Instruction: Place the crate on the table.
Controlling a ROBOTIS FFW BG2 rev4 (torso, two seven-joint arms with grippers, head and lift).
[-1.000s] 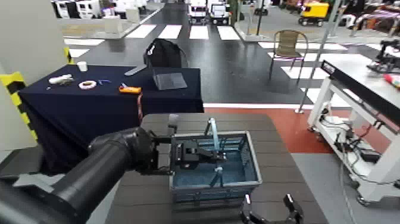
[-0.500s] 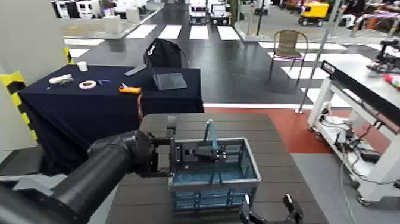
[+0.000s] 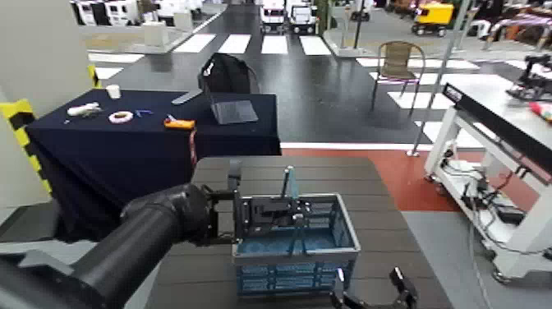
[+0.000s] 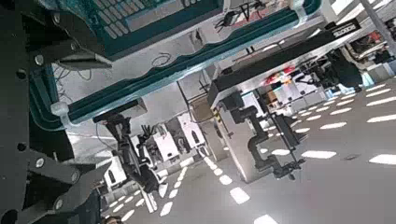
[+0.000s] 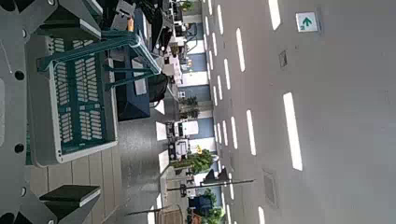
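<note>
The blue-grey crate (image 3: pixel 296 263) with slotted sides is over the near part of the dark brown slatted table (image 3: pixel 374 185). My left gripper (image 3: pixel 283 214) reaches in over its left rim and is opening around the thin light-blue handle (image 3: pixel 287 185), which stands upright. I cannot tell whether the crate's base touches the table. The left wrist view shows the crate's rim (image 4: pixel 187 65) close up. My right gripper (image 3: pixel 374 289) is open and empty just in front of the crate, at the table's near edge. The right wrist view shows the crate (image 5: pixel 79 93) between its fingers (image 5: pixel 70 199).
A navy-draped table (image 3: pixel 123 144) with a laptop (image 3: pixel 232 109), tape roll and small items stands behind to the left. A white-framed workbench (image 3: pixel 501 123) is at the right, with a chair (image 3: pixel 400 62) farther back. Open floor lies around the brown table.
The crate has shifted slightly toward me and levelled, so more of its front wall shows. My left gripper has begun to let go of the handle. My right gripper stayed where it was.
</note>
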